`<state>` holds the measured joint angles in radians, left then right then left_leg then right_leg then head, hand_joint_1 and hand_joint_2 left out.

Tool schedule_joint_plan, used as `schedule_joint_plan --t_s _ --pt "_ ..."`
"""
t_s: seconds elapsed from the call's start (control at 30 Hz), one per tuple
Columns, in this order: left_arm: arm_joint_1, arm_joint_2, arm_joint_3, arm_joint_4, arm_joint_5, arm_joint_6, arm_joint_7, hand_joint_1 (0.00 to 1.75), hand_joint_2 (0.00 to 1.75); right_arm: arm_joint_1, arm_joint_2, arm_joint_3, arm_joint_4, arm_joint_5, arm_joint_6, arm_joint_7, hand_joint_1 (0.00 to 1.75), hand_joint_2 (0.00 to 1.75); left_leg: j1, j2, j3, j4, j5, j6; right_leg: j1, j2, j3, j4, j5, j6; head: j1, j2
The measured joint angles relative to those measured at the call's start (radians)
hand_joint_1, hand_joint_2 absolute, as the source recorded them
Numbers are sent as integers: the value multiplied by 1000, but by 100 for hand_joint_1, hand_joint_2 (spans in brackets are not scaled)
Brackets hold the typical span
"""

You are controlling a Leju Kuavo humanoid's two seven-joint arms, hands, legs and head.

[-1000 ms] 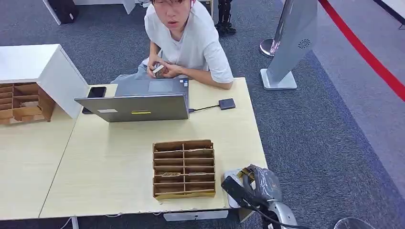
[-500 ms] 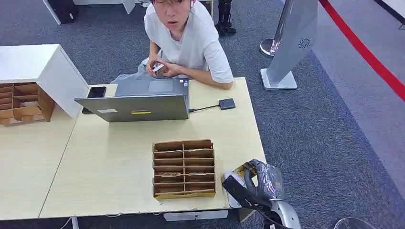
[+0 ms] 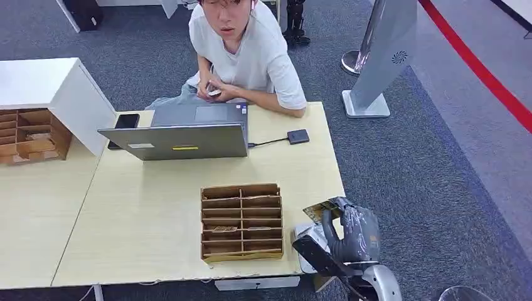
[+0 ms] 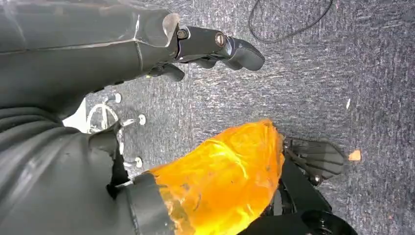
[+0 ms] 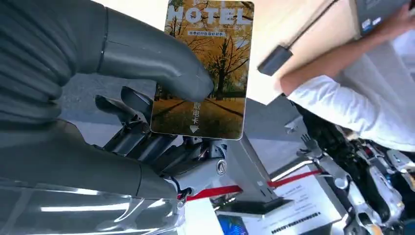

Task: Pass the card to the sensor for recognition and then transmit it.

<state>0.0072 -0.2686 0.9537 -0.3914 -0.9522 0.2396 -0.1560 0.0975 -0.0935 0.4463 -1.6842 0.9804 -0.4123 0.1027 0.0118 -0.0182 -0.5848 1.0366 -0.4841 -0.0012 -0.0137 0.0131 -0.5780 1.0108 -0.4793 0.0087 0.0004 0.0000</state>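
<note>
Your right hand (image 3: 351,235) sits at the near right corner of the bench (image 3: 150,219), just past its edge, holding the card (image 3: 321,210). In the right wrist view the card (image 5: 205,68) is pinched flat: the thick grey thumb (image 5: 161,61) presses across its printed face, and the darker fingers (image 5: 147,137) back it from behind. The face reads "HOTEL" over a picture of yellow autumn trees. More than half of the card stands clear of the thumb.

From the head view the card juts from the hand toward the bench, tilted, with the wooden slotted organizer (image 3: 241,221) just beside it on the bench. The black sensor (image 3: 298,136) lies flat near the far right part of the bench, well apart from the card, cabled to the open laptop (image 3: 182,135). A black phone (image 3: 125,122) lies beside the laptop. A person (image 3: 241,53) in a white shirt sits behind the laptop, both hands together at a small object.

Your left hand (image 4: 147,54) hangs over grey carpet. Its fingers (image 4: 235,49) are loosely extended and it holds nothing.
</note>
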Motion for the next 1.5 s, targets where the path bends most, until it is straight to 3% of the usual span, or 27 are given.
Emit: schedule_joint_plan --t_s 0.3,1.1,1.5 --pt "2 -8 40 -10 -26 -11 -16 0 0 4 9 13 -45 -123 -26 -126 175 175 0 0 0 0 0 0 0 0 0 0 0 0 0 0" --pt "0 -6 70 -10 -51 -9 -37 0 0 0 14 69 -98 -113 -64 -208 175 175 0 0 0 0 0 0 0 0 0 0 0 0 0 0" --pt "-12 0 71 -8 -72 -9 -46 0 0 -88 16 105 -95 -103 -45 -205 175 175 0 0 0 0 0 0 0 0 0 0 0 0 0 0"
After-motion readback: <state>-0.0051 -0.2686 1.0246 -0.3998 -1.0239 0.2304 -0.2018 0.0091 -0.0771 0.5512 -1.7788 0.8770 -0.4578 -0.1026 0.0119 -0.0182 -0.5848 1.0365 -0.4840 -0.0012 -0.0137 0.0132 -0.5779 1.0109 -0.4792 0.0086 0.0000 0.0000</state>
